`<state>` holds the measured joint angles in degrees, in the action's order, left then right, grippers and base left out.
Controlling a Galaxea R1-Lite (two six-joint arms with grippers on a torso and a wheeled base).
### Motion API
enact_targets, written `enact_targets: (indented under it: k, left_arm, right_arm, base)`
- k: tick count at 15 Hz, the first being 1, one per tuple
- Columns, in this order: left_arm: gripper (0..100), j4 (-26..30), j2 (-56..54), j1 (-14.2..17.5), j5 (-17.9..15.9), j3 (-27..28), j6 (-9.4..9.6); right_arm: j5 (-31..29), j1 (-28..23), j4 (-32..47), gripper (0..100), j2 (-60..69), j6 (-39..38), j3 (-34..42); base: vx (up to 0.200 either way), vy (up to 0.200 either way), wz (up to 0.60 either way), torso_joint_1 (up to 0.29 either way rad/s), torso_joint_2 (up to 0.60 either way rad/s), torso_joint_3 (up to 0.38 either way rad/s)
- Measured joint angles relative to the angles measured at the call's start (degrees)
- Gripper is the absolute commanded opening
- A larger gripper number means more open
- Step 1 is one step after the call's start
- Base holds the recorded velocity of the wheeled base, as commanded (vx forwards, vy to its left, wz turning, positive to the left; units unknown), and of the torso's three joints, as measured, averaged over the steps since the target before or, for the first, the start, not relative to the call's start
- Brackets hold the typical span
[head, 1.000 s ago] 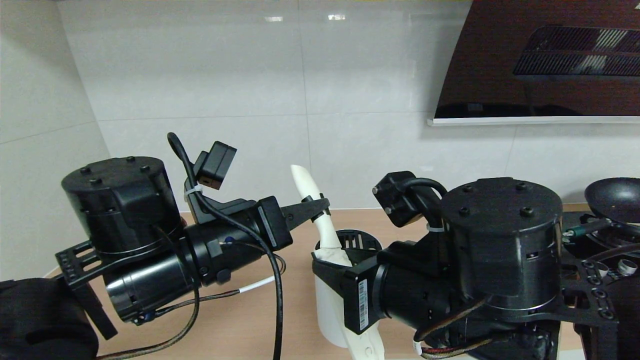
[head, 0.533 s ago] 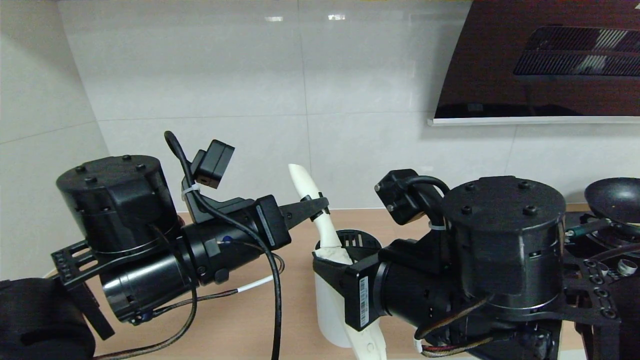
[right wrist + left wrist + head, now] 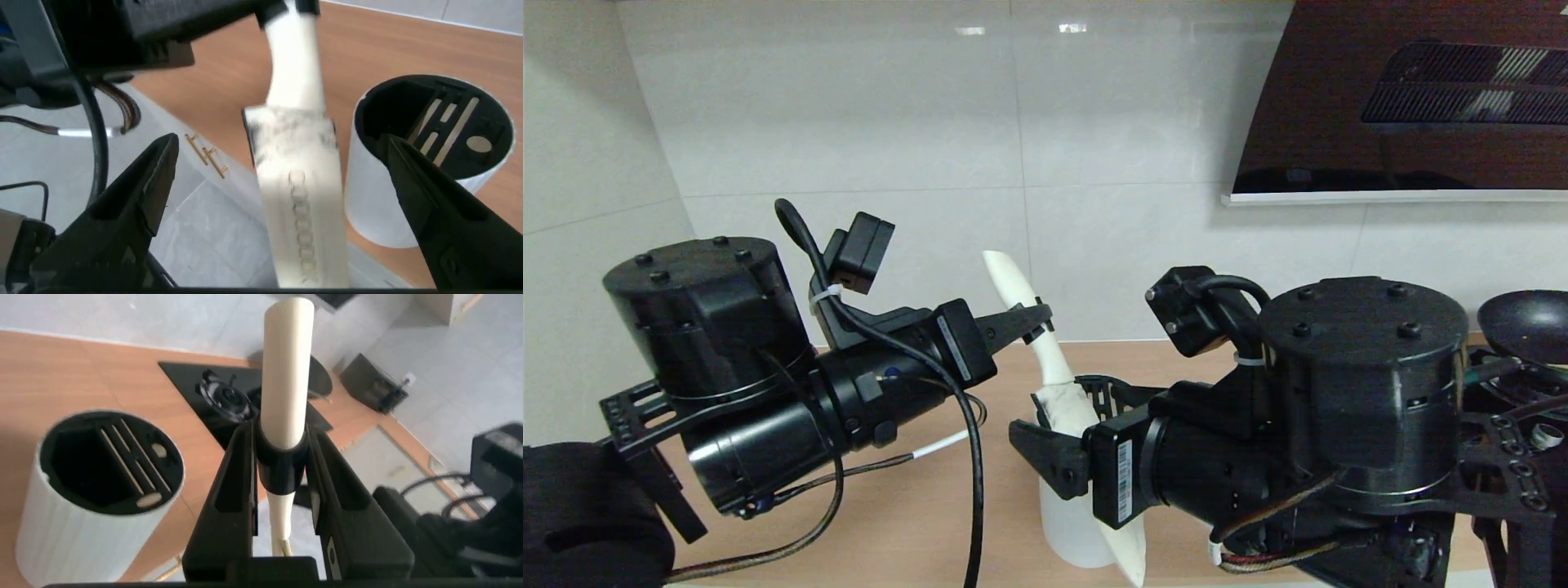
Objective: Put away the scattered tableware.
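Observation:
My left gripper [image 3: 1033,322] is shut on the handle of a white knife [image 3: 1013,286], which it holds upright above the counter. The knife's marbled blade [image 3: 298,188] hangs beside a white utensil holder [image 3: 1070,531] with a black slotted insert [image 3: 106,465]. My right gripper [image 3: 1072,425] is open, its fingers [image 3: 131,204] spread to either side of the blade without touching it. In the left wrist view the handle [image 3: 286,367] sticks out past the shut left gripper [image 3: 282,457], with the holder [image 3: 73,523] off to one side.
The wooden counter [image 3: 915,506] runs back to a tiled wall. A black wok [image 3: 1523,322] sits on the stove [image 3: 229,392] at the right, under a dark range hood [image 3: 1405,98]. Cables hang below the left arm.
My right gripper has opened and let go of the knife blade. The left gripper has lifted the knife slightly up and to the left.

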<state>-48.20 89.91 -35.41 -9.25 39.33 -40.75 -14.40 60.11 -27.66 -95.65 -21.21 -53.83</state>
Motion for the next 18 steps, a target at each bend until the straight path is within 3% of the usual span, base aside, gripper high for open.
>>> enact_targets:
  k: [2, 5, 8, 9, 12, 15, 17, 18]
  left_arm:
    - [0, 3.62, -0.22, 0.05, 2.15, 2.95, 0.82]
    - [0, 11.06, -0.46, 0.59, 7.16, 10.07, 3.75]
    - [0, 17.05, 0.98, 0.8, 14.07, 19.63, 9.83]
    - [0, 18.26, 2.13, 0.72, 16.8, 22.42, 12.81]
    - [0, 18.65, 5.68, 0.41, 25.89, 25.72, 18.48]
    - [0, 17.3, 7.78, -1.44, 33.48, 25.75, 20.77]
    - [0, 14.97, 8.3, -2.71, 34.21, 24.56, 22.33]
    - [0, 12.37, 8.5, -3.0, 34.54, 23.49, 24.36]
  right_arm:
    - [-0.1, -2.15, 0.21, 100, 2.05, 0.41, 0.23]
    - [0.28, -6.64, 0.4, 100, 5.6, 1.91, 0.3]
    - [0.33, -11.0, 1.34, 100, 9.35, 2.96, 0.32]
    - [0.33, -11.93, 1.63, 100, 10.12, 3.62, 0.2]
    - [0.34, -13.86, 1.61, 100, 11.11, 4.14, -0.1]
    - [0.37, -15.1, 1.61, 100, 11.19, 4.83, -0.16]
    - [0.37, -15.24, 1.58, 100, 11.08, 4.85, -0.05]
    - [0.34, -15.3, 1.58, 100, 11.03, 4.85, 0.04]
  base:
    - [0.0, 0.0, 0.0, 0.0, 0.0, 0.0]
    - [0.0, 0.0, 0.0, 0.0, 0.0, 0.0]
    - [0.0, 0.0, 0.0, 0.0, 0.0, 0.0]
    - [0.0, 0.0, 0.0, 0.0, 0.0, 0.0]
    - [0.0, 0.0, 0.0, 0.0, 0.0, 0.0]
    - [0.0, 0.0, 0.0, 0.0, 0.0, 0.0]
    - [0.0, 0.0, 0.0, 0.0, 0.0, 0.0]
    - [0.0, 0.0, 0.0, 0.0, 0.0, 0.0]
